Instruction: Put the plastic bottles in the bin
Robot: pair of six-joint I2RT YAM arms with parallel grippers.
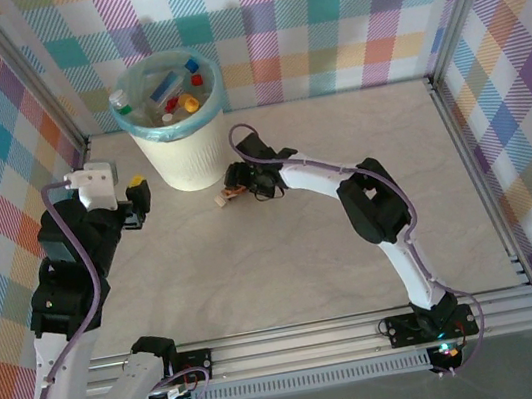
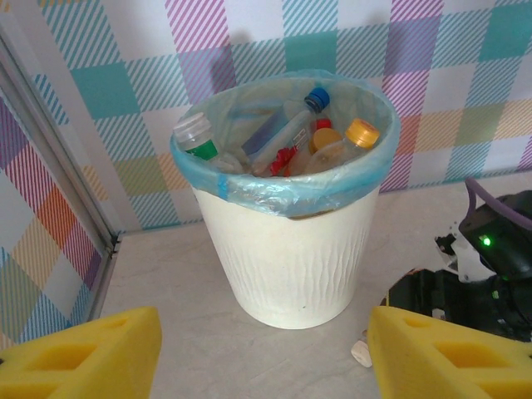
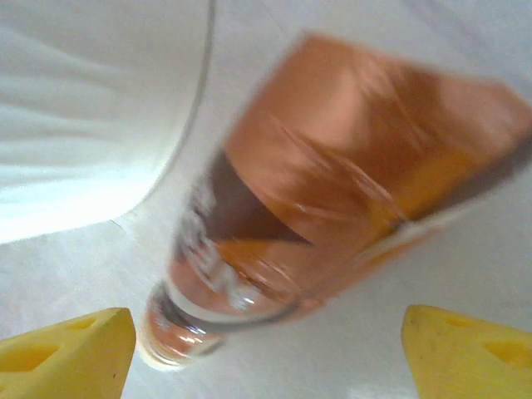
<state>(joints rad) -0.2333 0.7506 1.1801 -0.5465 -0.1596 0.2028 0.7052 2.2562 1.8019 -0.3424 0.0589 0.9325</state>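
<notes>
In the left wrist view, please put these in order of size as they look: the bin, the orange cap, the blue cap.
1. bin, by far the largest.
2. orange cap.
3. blue cap, slightly smaller here, but it sits farther back, so the two may really be alike.

Bright, soft, even light from overhead. In the top view the bin (image 1: 183,152) casts only a faint shadow toward 12 o'clock on the checked wall (image 1: 317,9). In the right wrist view the orange-labelled bottle (image 3: 332,183) is smeared by blur, and the bin's white side at 10 o'clock is washed out.
</notes>
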